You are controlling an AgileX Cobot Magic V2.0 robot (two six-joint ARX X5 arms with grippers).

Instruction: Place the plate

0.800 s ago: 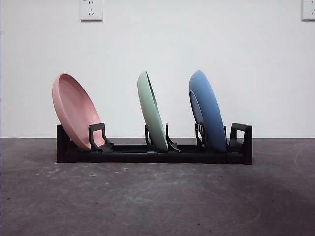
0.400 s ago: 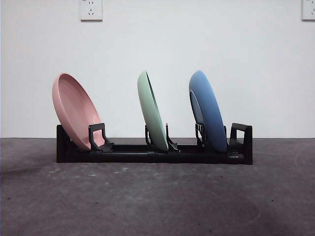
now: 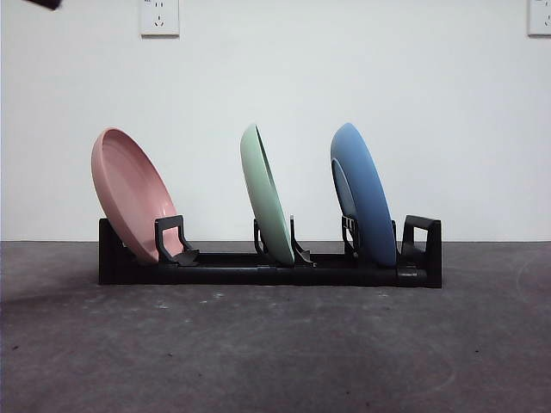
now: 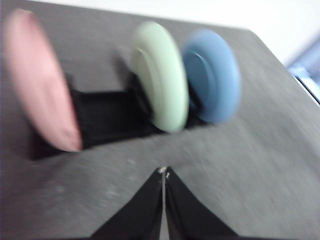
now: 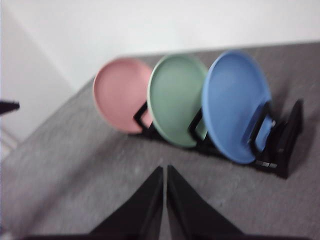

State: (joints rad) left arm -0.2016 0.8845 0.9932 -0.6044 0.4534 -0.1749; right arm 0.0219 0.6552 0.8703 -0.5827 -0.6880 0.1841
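So the biggest thing here is the grey table (image 3: 275,344), and sitting across the middle of it is a long black rack (image 3: 258,268) with three plates standing on edge in its slots. The pink plate (image 3: 131,194) is at one end and leans over the most, the green plate (image 3: 266,196) is in the middle slot, and the blue plate (image 3: 363,194) is near the other end, just beside the rack's end post. All three look seated, none touching its neighbour.

Neither arm is holding anything. The left gripper (image 4: 163,172) hangs above the table in front of the rack with its jaws pressed together, empty; its picture is blurred. The right gripper (image 5: 164,169) is also up off the table, facing the plates from the blue end, jaws closed on nothing. A small black tip (image 3: 43,3) pokes into the front view's top corner.

My read: the arms have just come up empty, so the step in hand is moving in towards the racked plates. To do that well, bring the grippers over towards the plates and open them, ready to grasp.
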